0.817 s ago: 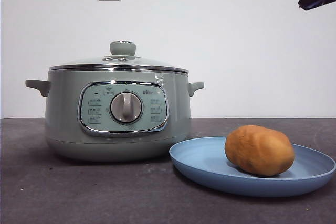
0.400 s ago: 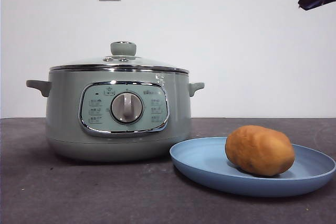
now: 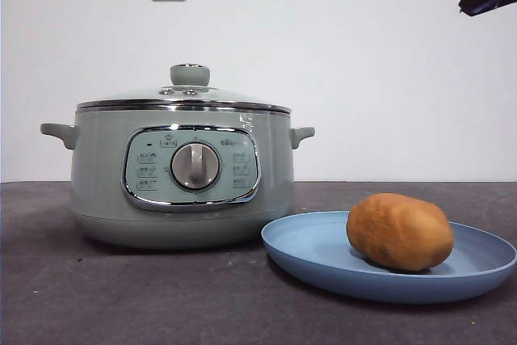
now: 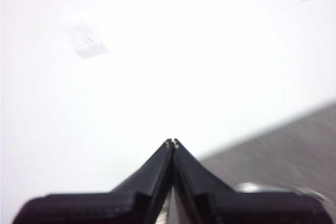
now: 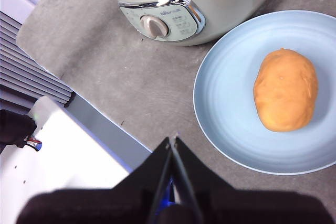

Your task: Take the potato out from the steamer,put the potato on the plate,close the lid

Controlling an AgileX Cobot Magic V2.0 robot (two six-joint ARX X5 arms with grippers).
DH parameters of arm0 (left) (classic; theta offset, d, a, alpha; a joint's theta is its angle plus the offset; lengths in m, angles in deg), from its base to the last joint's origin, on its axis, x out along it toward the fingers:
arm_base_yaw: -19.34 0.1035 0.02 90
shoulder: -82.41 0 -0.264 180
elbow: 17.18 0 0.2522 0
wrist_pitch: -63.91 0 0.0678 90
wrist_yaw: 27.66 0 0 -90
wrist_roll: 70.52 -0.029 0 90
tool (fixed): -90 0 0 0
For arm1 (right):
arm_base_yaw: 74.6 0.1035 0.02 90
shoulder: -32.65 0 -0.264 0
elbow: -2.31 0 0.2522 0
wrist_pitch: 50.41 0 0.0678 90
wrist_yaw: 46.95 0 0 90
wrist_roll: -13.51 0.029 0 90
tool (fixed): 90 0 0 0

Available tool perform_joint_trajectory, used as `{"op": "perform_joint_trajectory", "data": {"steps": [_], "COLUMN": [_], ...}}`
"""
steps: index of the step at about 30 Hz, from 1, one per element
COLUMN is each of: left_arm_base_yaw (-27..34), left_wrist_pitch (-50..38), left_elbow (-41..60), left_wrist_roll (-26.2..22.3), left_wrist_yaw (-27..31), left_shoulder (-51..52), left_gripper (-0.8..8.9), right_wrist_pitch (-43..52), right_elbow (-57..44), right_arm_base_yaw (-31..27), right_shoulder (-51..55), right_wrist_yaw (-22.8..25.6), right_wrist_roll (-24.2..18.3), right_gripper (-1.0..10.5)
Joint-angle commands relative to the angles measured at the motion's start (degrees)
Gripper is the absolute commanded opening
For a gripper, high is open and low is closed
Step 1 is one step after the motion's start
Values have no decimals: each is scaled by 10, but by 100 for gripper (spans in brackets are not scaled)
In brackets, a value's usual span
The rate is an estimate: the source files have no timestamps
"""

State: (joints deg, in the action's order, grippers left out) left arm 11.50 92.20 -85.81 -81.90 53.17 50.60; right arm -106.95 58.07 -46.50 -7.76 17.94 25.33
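Apparently all three parts of the task are done as the scene lies: the potato (image 3: 399,231) rests on the light-blue plate (image 3: 311,250), right of centre on it, and the glass lid (image 3: 182,95) sits level on the steamer (image 3: 179,175), chrome rim seated all round as far as the front view shows. The plate stands just right of the steamer and nearer the camera, apparently close to the pot's base; whether they touch cannot be told. Judgement: what remains is only to hold both arms clear and high, avoiding any sweep over the lid's knob (image 3: 190,74) or the plate rim, since a nudge could unseat the lid or roll the potato. Left gripper (image 4: 172,143): jaws pressed together, nothing between them, pointed at the white wall above the table. Right gripper (image 5: 172,141): jaws likewise closed and empty, raised well above the table near the plate, touching nothing.
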Motion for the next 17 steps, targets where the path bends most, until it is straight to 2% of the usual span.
{"op": "perform_joint_trajectory", "data": {"steps": [1,7,17], "left_arm_base_yaw": [31,53,53], "left_wrist_pitch": [-81,-137,-136], "left_elbow": [113,278,434], "left_wrist_roll": [-7,0,31], "left_wrist_yaw": [1,2,2], "left_shoulder": [54,150,233], "left_gripper": [-3,-3,-3], "right_wrist_pitch": [3,3,3], "right_elbow": [2,2,2], "right_arm_base_yaw": [1,1,1], "right_shoulder": [0,0,0], "right_wrist_yaw": [0,0,0], "right_wrist_roll": [2,2,2], "right_gripper": [0,1,1]}}
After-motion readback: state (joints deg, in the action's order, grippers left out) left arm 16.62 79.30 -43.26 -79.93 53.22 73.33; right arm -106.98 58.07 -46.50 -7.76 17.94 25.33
